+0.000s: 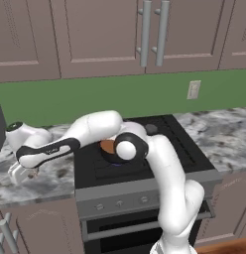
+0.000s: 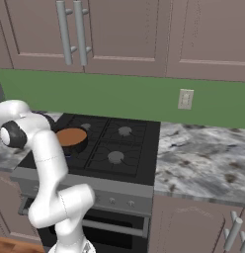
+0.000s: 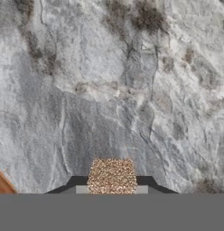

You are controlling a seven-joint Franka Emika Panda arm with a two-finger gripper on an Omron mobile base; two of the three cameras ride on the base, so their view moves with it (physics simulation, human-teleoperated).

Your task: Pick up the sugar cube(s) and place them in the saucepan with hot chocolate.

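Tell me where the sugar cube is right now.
In the hand view the sugar cube sits between the gripper fingertips, over the marble counter left of the stove.

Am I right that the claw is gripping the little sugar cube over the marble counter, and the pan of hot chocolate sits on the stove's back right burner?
Not quite. The saucepan sits on the stove's front left burner, as the right base view shows. The gripper does pinch the sugar cube over the marble counter.

Grey marble countertop [image 1: 229, 131] flanks a black stove [image 2: 119, 143]; the saucepan [image 2: 72, 138] sits on its front-left burner.
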